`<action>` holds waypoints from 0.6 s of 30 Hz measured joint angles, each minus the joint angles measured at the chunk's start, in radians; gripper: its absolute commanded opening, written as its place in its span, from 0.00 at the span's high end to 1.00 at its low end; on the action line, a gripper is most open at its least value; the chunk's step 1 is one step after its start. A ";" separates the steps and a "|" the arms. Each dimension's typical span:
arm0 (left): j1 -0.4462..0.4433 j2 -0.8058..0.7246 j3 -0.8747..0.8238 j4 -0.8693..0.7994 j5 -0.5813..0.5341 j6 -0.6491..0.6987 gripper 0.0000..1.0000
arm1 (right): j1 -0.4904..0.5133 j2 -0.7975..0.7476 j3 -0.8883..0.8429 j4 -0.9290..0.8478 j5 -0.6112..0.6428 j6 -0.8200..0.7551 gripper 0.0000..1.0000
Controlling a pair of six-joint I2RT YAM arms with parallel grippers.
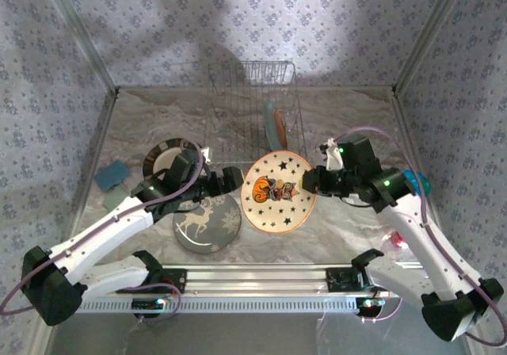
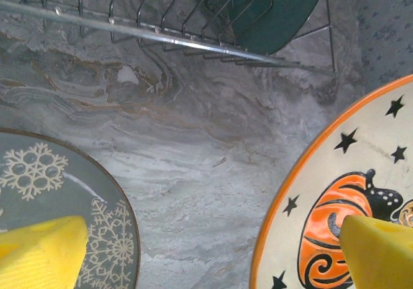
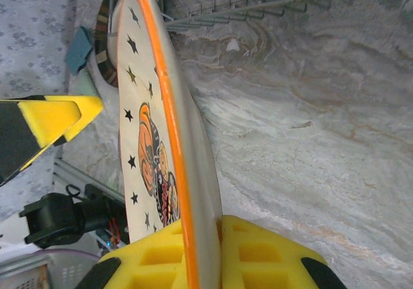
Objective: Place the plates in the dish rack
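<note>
Firstly, in the top view the right gripper (image 1: 310, 182) is pressed together on the right rim of the star plate (image 1: 278, 191). This plate is round and cream, with an orange border and black stars, and it is held tilted with its face upward. The left gripper (image 1: 232, 176) has its jaws spread wide just at the left rim of this plate and holds nothing. On the near side of the left jaws the grey reindeer plate (image 1: 207, 222) lies flat on the marble-patterned table (image 1: 348, 125). To their outer side lies the striped-rim plate (image 1: 166, 155). Beyond both grippers is the wire dish rack (image 1: 252, 93), where the teal plate (image 1: 270, 121) stands upright between the tines. Free table lies between the jaws and the rack.

In the left wrist view the two yellow foam fingers (image 2: 40, 253) are far apart. One is over the reindeer plate and the other over the painted centre of the star plate; whether they touch I cannot tell. Ahead of them is bare table, then the thin shiny rack wires.

In the right wrist view the yellow pads (image 3: 258, 253) pinch the orange rim from both sides, and the plate is seen edge-on. On its face side, apart from it, is one left finger.
</note>
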 measured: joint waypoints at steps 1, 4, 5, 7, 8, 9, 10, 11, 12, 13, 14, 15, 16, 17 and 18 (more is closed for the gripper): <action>0.017 0.000 0.009 -0.004 0.009 0.006 0.00 | 0.016 0.020 0.032 -0.009 0.022 0.002 1.00; 0.073 0.000 0.047 -0.018 0.042 0.028 0.01 | 0.058 0.075 0.129 -0.029 0.095 0.002 1.00; 0.091 0.001 0.061 -0.021 0.053 0.035 0.01 | 0.072 0.092 0.161 -0.034 0.119 0.003 1.00; 0.132 0.003 0.093 -0.023 0.080 0.054 0.01 | 0.095 0.125 0.217 -0.049 0.167 0.004 1.00; 0.154 0.008 0.111 -0.026 0.097 0.064 0.01 | 0.104 0.140 0.240 -0.055 0.186 0.005 1.00; 0.175 0.015 0.129 -0.027 0.110 0.074 0.00 | 0.114 0.158 0.266 -0.058 0.209 0.006 1.00; 0.198 0.026 0.150 -0.028 0.126 0.085 0.00 | 0.125 0.176 0.287 -0.062 0.231 0.009 1.00; 0.215 0.035 0.164 -0.028 0.135 0.096 0.01 | 0.133 0.193 0.304 -0.063 0.253 0.008 1.00; 0.230 0.043 0.178 -0.035 0.148 0.104 0.01 | 0.143 0.214 0.332 -0.076 0.282 0.010 1.00; 0.249 0.060 0.198 -0.043 0.166 0.117 0.01 | 0.156 0.233 0.353 -0.084 0.307 0.009 1.00; 0.267 0.075 0.217 -0.049 0.183 0.128 0.01 | 0.170 0.259 0.384 -0.097 0.337 0.009 1.00; 0.283 0.089 0.232 -0.053 0.200 0.138 0.01 | 0.181 0.280 0.411 -0.109 0.361 0.009 1.00; 0.303 0.104 0.248 -0.055 0.212 0.148 0.00 | 0.196 0.305 0.443 -0.118 0.393 0.009 1.00; 0.318 0.116 0.261 -0.056 0.224 0.156 0.01 | 0.208 0.323 0.465 -0.122 0.421 0.009 1.00; 0.330 0.125 0.272 -0.065 0.233 0.166 0.01 | 0.222 0.340 0.488 -0.127 0.447 0.009 1.00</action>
